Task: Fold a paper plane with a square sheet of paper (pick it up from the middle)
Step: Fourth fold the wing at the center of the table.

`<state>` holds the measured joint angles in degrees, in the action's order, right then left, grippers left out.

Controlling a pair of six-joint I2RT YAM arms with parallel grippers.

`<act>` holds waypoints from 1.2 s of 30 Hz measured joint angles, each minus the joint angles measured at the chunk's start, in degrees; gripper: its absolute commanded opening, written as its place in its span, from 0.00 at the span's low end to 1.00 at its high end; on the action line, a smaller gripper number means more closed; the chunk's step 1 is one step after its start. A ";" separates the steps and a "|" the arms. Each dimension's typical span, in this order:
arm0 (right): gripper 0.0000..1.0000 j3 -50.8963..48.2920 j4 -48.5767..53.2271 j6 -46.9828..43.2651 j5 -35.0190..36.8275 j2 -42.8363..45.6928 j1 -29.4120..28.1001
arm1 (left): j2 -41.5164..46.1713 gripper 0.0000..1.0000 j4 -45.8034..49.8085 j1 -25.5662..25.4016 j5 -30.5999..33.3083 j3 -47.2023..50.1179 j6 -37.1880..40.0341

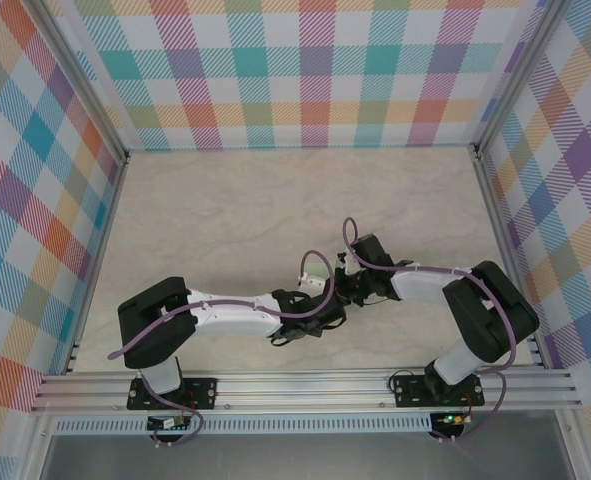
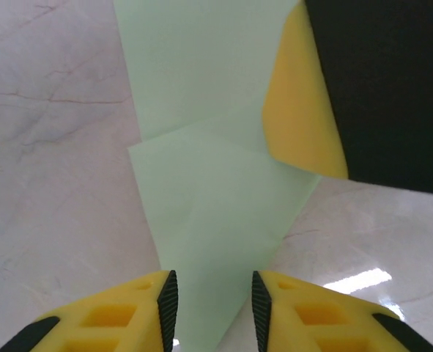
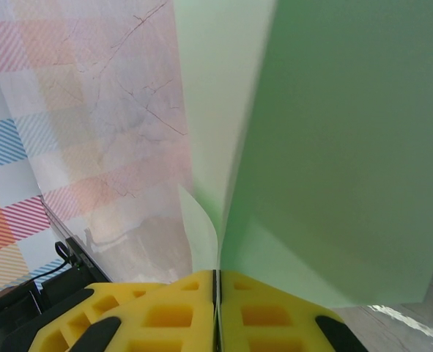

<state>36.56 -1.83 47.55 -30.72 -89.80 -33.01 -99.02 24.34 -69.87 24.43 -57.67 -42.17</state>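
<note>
The square sheet of paper [image 2: 209,198] is pale green and folded to a point, with a diagonal flap edge across it. In the top view the paper [image 1: 315,268] stands up off the table between the two arms. My right gripper [image 3: 217,275] is shut on the sheet's lower edge, and the paper [image 3: 333,147] rises upright from its jaws. In the left wrist view, a yellow finger [image 2: 300,110] of the right gripper lies against the sheet's upper right. My left gripper [image 2: 215,293] is open, and the sheet's pointed end runs down between its black pads [image 2: 168,301] without being pinched.
The marble-patterned tabletop [image 1: 235,210] spreads out behind the arms, enclosed by checked walls [image 1: 305,70] on three sides. An aluminium rail [image 1: 305,385] carrying both arm bases runs along the near edge.
</note>
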 measured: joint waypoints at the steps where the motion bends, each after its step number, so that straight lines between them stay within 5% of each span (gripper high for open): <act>1: 0.09 0.02 0.02 0.00 0.00 0.00 0.02 | -0.28 0.30 0.28 -0.04 0.46 -0.22 -0.26; 19: 0.09 0.66 1.14 1.09 0.07 0.00 0.02 | -1.66 0.40 1.05 -1.86 1.86 -1.29 -0.70; 29: 0.09 0.85 1.51 1.31 0.04 0.00 0.02 | -1.88 0.28 1.25 -2.08 2.75 -1.49 -0.72; 36: 0.09 1.11 1.53 1.31 0.02 0.00 0.02 | -2.86 0.30 1.27 -2.16 3.39 -1.79 -1.18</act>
<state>37.67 -0.30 48.86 -30.70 -89.80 -32.99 -101.89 25.61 -72.03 27.81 -59.46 -43.35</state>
